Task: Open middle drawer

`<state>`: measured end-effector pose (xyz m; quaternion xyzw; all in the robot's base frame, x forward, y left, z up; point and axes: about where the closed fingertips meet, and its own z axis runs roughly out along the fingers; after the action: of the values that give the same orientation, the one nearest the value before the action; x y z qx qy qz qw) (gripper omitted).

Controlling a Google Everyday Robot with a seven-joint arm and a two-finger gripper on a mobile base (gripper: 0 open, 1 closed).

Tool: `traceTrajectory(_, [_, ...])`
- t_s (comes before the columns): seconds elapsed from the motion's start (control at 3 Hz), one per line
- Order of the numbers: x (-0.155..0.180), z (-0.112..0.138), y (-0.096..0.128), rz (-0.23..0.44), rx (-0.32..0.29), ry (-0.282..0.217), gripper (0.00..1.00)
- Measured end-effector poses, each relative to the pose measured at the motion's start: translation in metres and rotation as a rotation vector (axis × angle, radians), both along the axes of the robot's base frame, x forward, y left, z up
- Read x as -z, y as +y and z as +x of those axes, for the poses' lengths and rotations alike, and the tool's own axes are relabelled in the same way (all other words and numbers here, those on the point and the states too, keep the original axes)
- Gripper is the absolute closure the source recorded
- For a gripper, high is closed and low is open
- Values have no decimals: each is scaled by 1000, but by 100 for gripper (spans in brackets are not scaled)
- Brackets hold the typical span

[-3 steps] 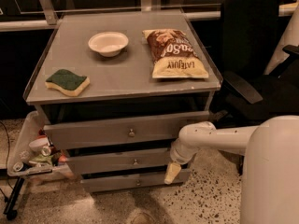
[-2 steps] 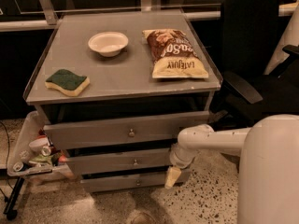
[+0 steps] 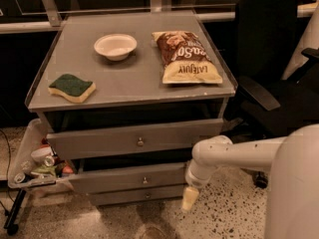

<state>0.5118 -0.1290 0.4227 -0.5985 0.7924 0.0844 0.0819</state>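
The middle drawer (image 3: 114, 179) is the mid-sized grey front with a small round metal knob (image 3: 145, 180). It sits between a taller top drawer (image 3: 99, 142) and a narrow bottom drawer (image 3: 119, 196). The top drawer stands out somewhat from the cabinet, and the middle one stands out slightly past the bottom one. My gripper (image 3: 189, 199) hangs pointing down from the white arm (image 3: 234, 151). It is at the right end of the middle and bottom drawer fronts, well to the right of the knob and not on it.
On the cabinet top (image 3: 129, 78) lie a white bowl (image 3: 115, 46), a chip bag (image 3: 187, 58) and a green-and-yellow sponge (image 3: 72, 87). A black office chair (image 3: 271, 68) stands close on the right. A tray of clutter (image 3: 35, 163) on a stand is at the left.
My gripper has moved a little outward and shifted slightly right along the drawer fronts. The middle drawer has come out a little further; the other drawers have not moved.
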Motion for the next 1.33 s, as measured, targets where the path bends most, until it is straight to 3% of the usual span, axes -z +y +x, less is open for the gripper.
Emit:
traceTrajectory(0.67, [-47,-98,-31,-35,62,94,0])
traceTrajectory(1.0, [-50,-101,-33,-38,64,92,0])
traceTrajectory(1.33, [-42,-73,-14,-31,41,72,0])
